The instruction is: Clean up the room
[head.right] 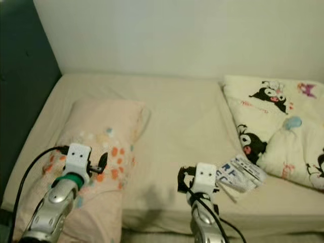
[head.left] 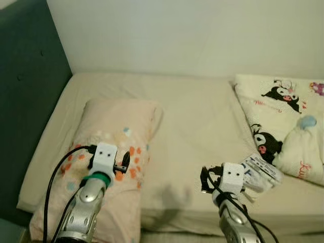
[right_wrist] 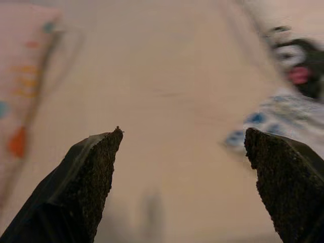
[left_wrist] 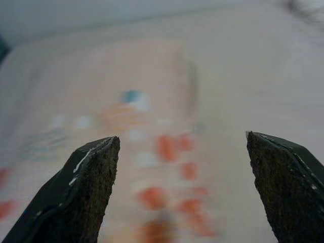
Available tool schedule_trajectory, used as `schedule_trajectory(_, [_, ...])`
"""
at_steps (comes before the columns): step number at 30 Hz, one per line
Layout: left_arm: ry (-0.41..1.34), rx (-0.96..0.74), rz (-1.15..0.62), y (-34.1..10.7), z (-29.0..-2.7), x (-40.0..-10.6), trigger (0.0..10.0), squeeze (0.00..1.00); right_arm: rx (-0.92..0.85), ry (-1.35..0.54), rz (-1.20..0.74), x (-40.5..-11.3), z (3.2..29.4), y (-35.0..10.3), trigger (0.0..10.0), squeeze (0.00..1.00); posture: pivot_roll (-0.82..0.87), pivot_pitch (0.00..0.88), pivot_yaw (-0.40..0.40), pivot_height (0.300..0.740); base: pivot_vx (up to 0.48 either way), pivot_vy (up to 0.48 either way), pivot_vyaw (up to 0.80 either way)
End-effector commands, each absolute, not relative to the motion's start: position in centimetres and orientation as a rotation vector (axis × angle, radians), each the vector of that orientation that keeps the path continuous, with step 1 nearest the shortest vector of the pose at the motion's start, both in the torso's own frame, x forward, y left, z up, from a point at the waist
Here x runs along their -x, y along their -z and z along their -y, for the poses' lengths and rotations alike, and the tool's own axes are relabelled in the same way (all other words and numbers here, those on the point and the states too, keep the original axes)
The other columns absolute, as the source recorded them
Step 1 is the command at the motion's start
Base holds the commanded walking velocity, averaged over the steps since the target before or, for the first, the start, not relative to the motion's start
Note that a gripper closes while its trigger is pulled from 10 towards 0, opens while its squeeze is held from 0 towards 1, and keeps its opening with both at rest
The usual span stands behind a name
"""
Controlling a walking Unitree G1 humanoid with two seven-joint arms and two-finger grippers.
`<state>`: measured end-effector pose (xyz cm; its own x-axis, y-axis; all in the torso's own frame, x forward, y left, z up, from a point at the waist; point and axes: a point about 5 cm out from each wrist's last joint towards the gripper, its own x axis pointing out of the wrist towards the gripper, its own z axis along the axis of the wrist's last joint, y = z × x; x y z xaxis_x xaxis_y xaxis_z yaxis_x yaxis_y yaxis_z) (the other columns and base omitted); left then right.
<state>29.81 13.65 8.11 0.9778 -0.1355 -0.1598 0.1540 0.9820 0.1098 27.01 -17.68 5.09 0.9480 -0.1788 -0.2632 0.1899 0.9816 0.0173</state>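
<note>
both grippers are hovering spread and empty over the bed (head.left: 192, 121) — left gripper (left_wrist: 183, 190) above the pillow (head.left: 117, 132) at lower left, right gripper (right_wrist: 183, 185) beside the packet (head.left: 260, 172) at lower right; likely approaching — next, closing on it.

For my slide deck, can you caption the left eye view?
Both open grippers, left and right, hover above a bed holding a pillow, cartoon blanket and packet.
</note>
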Motion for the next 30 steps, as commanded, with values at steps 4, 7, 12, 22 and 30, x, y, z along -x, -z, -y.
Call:
schedule_trajectory(4, [0.142, -0.136, -0.172, -7.67, -14.06, -29.66, 10.0, 0.0, -0.047, 0.195, -0.286, -26.77, 17.74, -4.63, 10.0, 0.0, 0.09, 0.017, 0.026, 0.74, 0.0, -0.349, 0.0])
schedule_trajectory(7, [0.141, -0.137, -0.172, -7.65, -14.11, -29.62, 10.0, 0.0, -0.046, 0.194, -0.287, -26.85, 17.68, -4.64, 10.0, 0.0, 0.09, 0.017, 0.026, 0.74, 0.0, -0.346, 0.0])
schedule_trajectory(12, [0.141, -0.138, -0.172, -7.61, -14.13, -29.6, 10.0, 0.0, -0.046, 0.192, -0.287, -26.89, 17.65, -4.65, 10.0, 0.0, 0.09, 0.014, 0.024, 0.74, 0.0, -0.345, 0.0])
schedule_trajectory(22, [0.143, -0.139, -0.168, -7.78, -14.12, -29.85, 10.0, 0.0, -0.049, 0.207, -0.288, -26.99, 17.97, -4.66, 10.0, 0.0, 0.09, 0.017, 0.03, 0.74, 0.0, -0.346, 0.0])
schedule_trajectory(30, [0.136, -0.139, -0.165, -7.89, -14.27, -30.02, 10.0, 0.0, -0.043, 0.22, -0.285, -27.22, 18.37, -4.75, 10.0, 0.0, 0.09, 0.014, 0.03, 0.74, 0.0, -0.346, 0.0])
